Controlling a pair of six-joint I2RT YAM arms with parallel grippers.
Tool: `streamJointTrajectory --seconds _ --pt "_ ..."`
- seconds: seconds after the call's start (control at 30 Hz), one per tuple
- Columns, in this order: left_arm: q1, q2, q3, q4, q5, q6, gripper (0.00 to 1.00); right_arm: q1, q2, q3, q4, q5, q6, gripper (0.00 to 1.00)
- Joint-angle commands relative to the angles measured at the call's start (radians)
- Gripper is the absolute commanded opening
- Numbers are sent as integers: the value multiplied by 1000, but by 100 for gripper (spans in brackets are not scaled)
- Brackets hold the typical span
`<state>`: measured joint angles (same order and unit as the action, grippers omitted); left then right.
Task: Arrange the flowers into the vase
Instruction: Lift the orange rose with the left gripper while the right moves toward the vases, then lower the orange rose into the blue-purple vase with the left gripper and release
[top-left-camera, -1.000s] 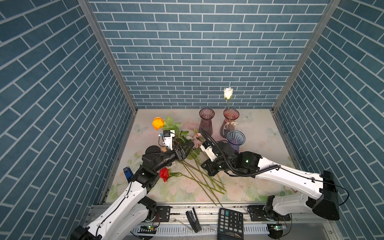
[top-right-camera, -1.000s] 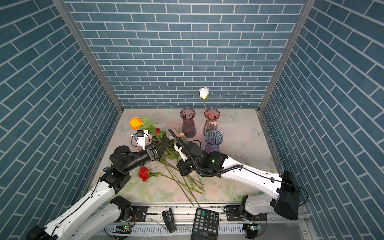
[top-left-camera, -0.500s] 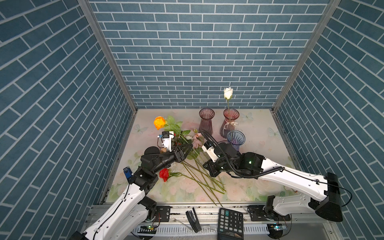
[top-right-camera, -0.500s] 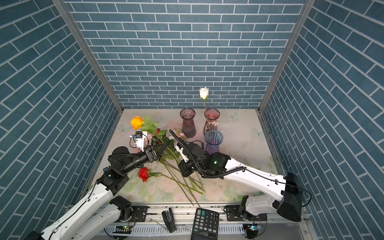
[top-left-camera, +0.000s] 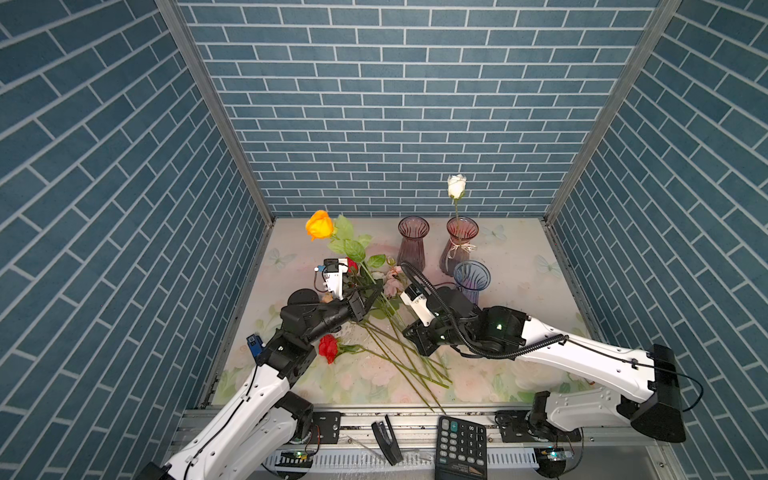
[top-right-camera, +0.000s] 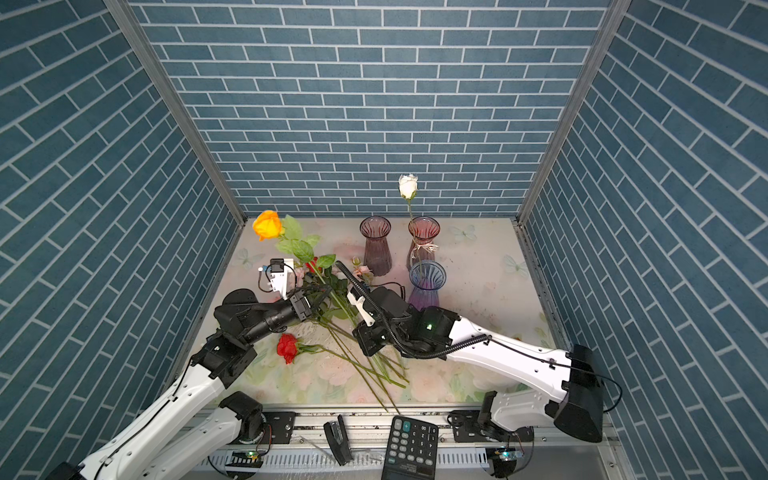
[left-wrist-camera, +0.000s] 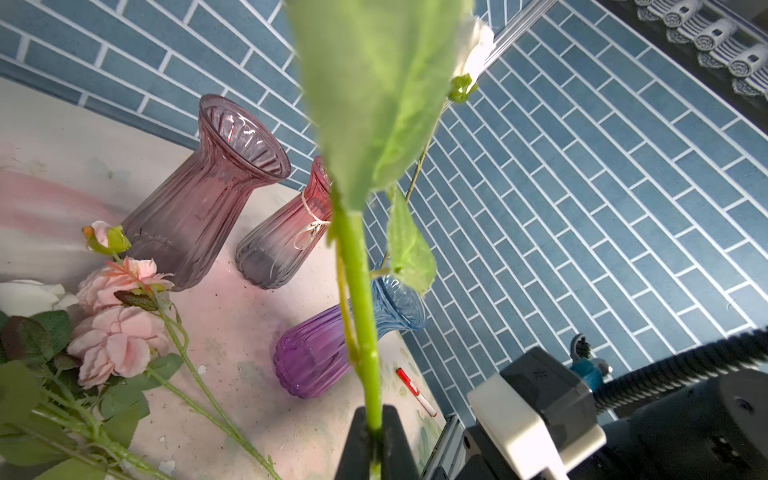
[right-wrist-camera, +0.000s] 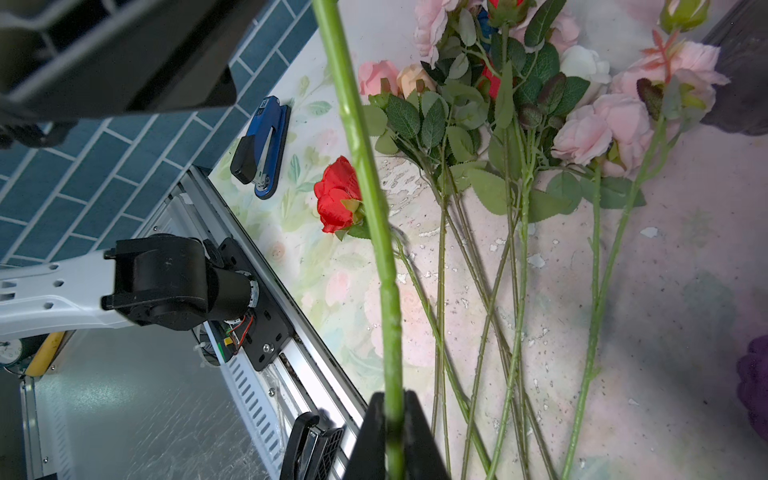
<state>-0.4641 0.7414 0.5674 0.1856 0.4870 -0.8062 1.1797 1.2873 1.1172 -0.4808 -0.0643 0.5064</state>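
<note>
**Top views:** In both top views the left gripper (top-left-camera: 371, 296) and the right gripper (top-left-camera: 417, 337) reach in over the middle of the floral table (top-left-camera: 532, 316). Both are at the long stem of the orange rose (top-left-camera: 320, 224), whose bloom stands high toward the far left corner. Beneath them the flowers (top-left-camera: 392, 286) lie in a loose heap with their stems fanned toward the near edge. A red rose (top-left-camera: 328, 348) lies apart at the near left. At the far side stand a mauve vase (top-left-camera: 412, 245), a pink vase (top-left-camera: 461, 245) to its right and a blue-and-purple vase (top-left-camera: 471, 280) just nearer. A white rose (top-left-camera: 456, 186) rises above them. A calculator (top-left-camera: 461, 444) and a black stapler (top-left-camera: 386, 436) sit on the near rail (top-left-camera: 415, 417).

**Left wrist:** The left gripper's fingers (left-wrist-camera: 353, 453) are pressed tight on the orange rose's green stem. A broad leaf (left-wrist-camera: 374, 91) fills the middle of the frame. The white rose's thin stem runs down to the mouth of the blue-and-purple vase.

**Right wrist:** The same stem passes between the right gripper's fingers (right-wrist-camera: 370, 440). Whether they pinch it or stand slack cannot be told. Beyond lie pink, white and peach blooms, the red rose and a blue stapler (right-wrist-camera: 262, 145) near the table's left edge.
</note>
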Motion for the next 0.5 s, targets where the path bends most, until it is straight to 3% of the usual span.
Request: streamJointTrajectory --seconds 0.0,0.1,0.27,0.37,0.47 --pt "6 -36 52 -44 -35 47 0 5 -46 -4 -7 59 -17 41" --pt "6 -51 103 -75 -39 74 0 -3 -95 -27 -33 163 -5 53" --pt "4 2 238 -57 -33 98 0 -133 -223 -120 -137 320 139 54" --pt "-2 85 337 12 -47 101 0 -307 -394 -245 -163 298 232 52" --pt "-49 189 456 79 -83 147 0 -477 -581 -339 -198 231 238 53"
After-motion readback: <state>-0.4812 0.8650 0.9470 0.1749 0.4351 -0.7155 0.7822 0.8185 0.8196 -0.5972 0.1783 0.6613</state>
